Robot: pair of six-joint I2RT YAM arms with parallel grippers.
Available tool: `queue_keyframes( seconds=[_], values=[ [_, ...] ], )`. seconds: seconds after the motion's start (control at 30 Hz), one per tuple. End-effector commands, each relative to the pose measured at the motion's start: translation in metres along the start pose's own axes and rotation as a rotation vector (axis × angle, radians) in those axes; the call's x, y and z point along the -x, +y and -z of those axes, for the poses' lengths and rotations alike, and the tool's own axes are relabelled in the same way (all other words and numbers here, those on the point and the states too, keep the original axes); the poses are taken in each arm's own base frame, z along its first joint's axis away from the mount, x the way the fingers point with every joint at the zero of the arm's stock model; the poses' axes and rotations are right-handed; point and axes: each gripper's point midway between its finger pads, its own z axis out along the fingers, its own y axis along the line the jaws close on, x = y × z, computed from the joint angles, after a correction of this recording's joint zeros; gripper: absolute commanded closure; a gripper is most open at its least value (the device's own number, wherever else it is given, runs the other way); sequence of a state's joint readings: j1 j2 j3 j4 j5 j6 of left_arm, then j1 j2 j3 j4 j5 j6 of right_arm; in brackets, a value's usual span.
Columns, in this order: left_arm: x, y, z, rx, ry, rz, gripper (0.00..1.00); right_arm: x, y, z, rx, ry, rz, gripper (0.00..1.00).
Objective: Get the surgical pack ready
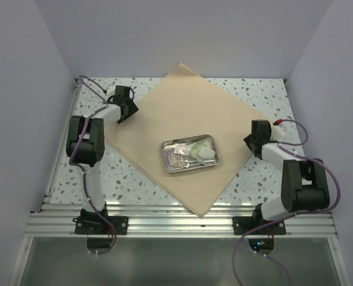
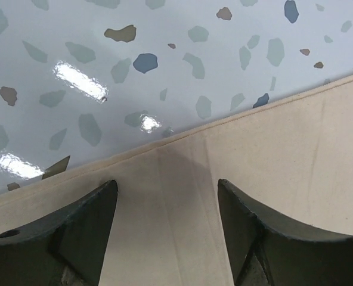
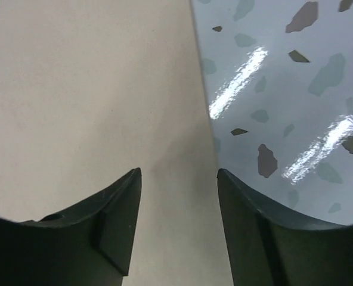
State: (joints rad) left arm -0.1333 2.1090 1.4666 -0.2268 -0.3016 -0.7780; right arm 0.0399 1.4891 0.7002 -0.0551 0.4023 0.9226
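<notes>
The tan cloth (image 1: 182, 119) lies flat as a square sheet, turned like a diamond. A steel tray (image 1: 168, 167) with instruments and packets (image 1: 191, 154) sits on its middle. My left gripper (image 1: 124, 114) is open over the cloth's left edge; the left wrist view shows its fingers (image 2: 81, 232) above the hemmed edge (image 2: 182, 134). My right gripper (image 1: 251, 143) is open over the cloth's right edge; the right wrist view shows its fingers (image 3: 114, 217) astride the cloth edge (image 3: 209, 137). Neither holds anything.
The terrazzo tabletop (image 1: 248, 89) shows around the cloth. White walls close in at the back and sides. An aluminium rail (image 1: 182, 223) runs along the near edge between the arm bases.
</notes>
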Motion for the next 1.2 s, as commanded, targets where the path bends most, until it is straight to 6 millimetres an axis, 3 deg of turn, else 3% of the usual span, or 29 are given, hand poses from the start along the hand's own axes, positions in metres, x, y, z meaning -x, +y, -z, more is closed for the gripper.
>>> queue_keyframes(
  seconds=[0.0,0.03,0.07,0.13,0.2,0.27,0.4,0.43,0.53,0.63,0.7,0.73,0.87,0.93,0.97,1.17],
  values=[
    [-0.004,0.033,-0.006,0.13,0.031,-0.092,0.27,0.02,-0.015,0.012,-0.057,-0.089,0.019,0.4],
    [0.004,0.031,0.0,0.131,0.016,-0.101,0.27,0.023,-0.016,0.014,-0.056,-0.097,0.034,0.32],
    [0.007,0.032,0.005,0.136,0.007,-0.116,0.26,0.025,-0.017,0.016,-0.06,-0.1,0.045,0.32],
    [0.019,0.033,0.025,0.15,-0.043,-0.141,0.24,0.041,-0.009,0.024,-0.046,-0.136,0.066,0.32],
    [0.025,0.034,0.042,0.153,-0.078,-0.16,0.22,0.046,-0.003,0.029,-0.029,-0.138,0.086,0.33],
    [0.019,0.029,0.064,0.126,-0.088,-0.181,0.21,0.044,0.012,0.03,0.031,-0.106,0.135,0.38],
    [-0.025,0.02,0.089,0.043,-0.001,-0.193,0.2,0.029,0.041,0.026,0.118,-0.011,0.182,0.42],
    [-0.044,0.025,0.094,0.034,0.031,-0.206,0.2,0.019,0.047,0.026,0.139,0.013,0.216,0.43],
    [-0.076,0.034,0.1,0.0,0.089,-0.195,0.2,0.007,0.069,0.031,0.215,0.039,0.28,0.46],
    [-0.089,0.041,0.095,-0.008,0.102,-0.188,0.2,-0.004,0.088,0.028,0.253,0.073,0.334,0.5],
    [-0.092,0.044,0.09,0.006,0.107,-0.198,0.19,-0.022,0.091,0.02,0.254,0.14,0.358,0.54],
    [-0.095,0.046,0.084,0.023,0.121,-0.205,0.19,-0.024,0.097,0.018,0.265,0.15,0.355,0.6],
    [-0.099,0.051,0.07,0.042,0.142,-0.206,0.19,-0.04,0.097,0.008,0.267,0.192,0.357,0.77],
    [-0.097,0.055,0.062,0.038,0.155,-0.186,0.19,-0.044,0.094,0.001,0.247,0.2,0.365,0.81],
    [-0.096,0.056,0.059,0.035,0.16,-0.177,0.19,-0.045,0.094,-0.001,0.238,0.202,0.366,0.88],
    [-0.086,0.063,0.042,0.039,0.184,-0.144,0.2,-0.061,0.091,-0.026,0.173,0.245,0.359,0.93]
  ],
)
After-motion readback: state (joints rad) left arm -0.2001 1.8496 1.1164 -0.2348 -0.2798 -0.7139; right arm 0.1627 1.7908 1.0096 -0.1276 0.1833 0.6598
